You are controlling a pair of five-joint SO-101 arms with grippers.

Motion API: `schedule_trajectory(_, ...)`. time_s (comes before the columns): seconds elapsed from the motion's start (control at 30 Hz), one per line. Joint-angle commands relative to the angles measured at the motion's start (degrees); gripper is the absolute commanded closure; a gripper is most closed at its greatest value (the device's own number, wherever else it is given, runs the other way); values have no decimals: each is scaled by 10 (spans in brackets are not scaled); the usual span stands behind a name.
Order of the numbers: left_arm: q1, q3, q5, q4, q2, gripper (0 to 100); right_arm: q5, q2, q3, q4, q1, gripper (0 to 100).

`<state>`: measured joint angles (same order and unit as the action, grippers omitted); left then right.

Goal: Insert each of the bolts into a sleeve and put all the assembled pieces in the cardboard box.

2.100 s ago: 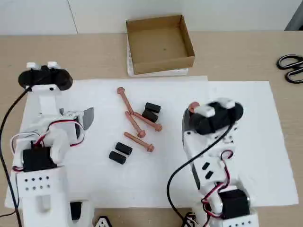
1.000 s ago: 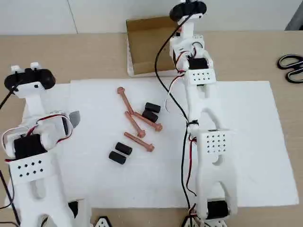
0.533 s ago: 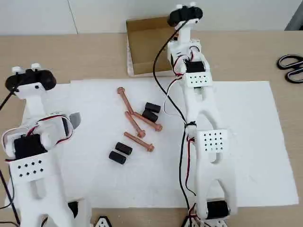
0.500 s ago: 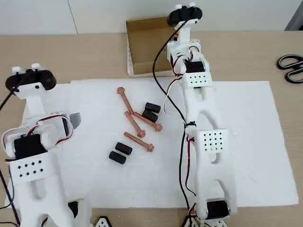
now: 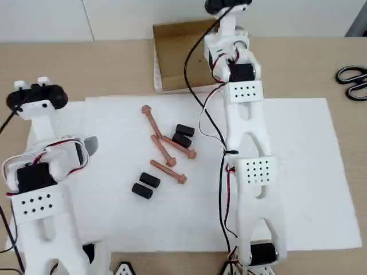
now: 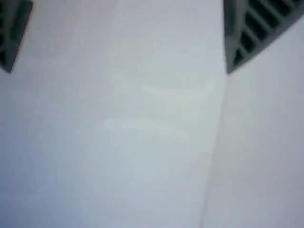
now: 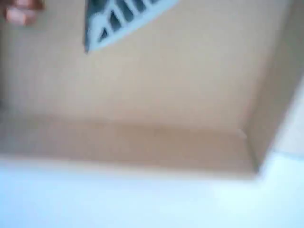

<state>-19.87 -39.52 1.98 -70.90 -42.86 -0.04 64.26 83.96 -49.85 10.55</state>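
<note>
Bolts (image 5: pixel 168 171), four in all, lie loose near the middle of the white sheet (image 5: pixel 298 149) with four black sleeves (image 5: pixel 149 180); none on the sheet is yet mated. From the left: the left gripper (image 6: pixel 118 66) hangs low over bare sheet, its jaws spread wide and empty, well apart from the parts. In the cluster, two bolts cross and a sleeve touches one of them; two more sleeves sit as a pair just beside another bolt. Farther right, the right arm (image 5: pixel 243 109) stretches out to the cardboard box (image 5: pixel 175 54) beyond the sheet's far edge. The right gripper (image 7: pixel 61 28) is above the box floor, near a wall; whether it is spread or pinching cannot be told. A pink piece (image 7: pixel 21 12), possibly a bolt head, shows close by it. Scissors (image 5: pixel 352 80) lie off the sheet at far right.

Hazards, as judged:
- A piece let go near the wall may catch the rim and fall outside.
- A bolt loose in its sleeve may slide out on landing.
- A grasp into the crossed bolts may roll their neighbours.
- The right arm's cable (image 5: pixel 200 114) hangs close to the cluster and could sweep it on withdrawal.
</note>
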Motion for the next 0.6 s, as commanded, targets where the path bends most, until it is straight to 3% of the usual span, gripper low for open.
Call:
schedule_trajectory(0.0, 1, 23, -1, 0, 0, 731, -1, -17, 121, -100, 15, 764)
schedule_trajectory(0.47, 1, 22, -1, -4, 0, 731, -3, -160, 124, -471, 60, 764)
schedule_trajectory(0.57, 1, 22, -1, -21, 0, 731, -3, -199, 124, -491, 72, 764)
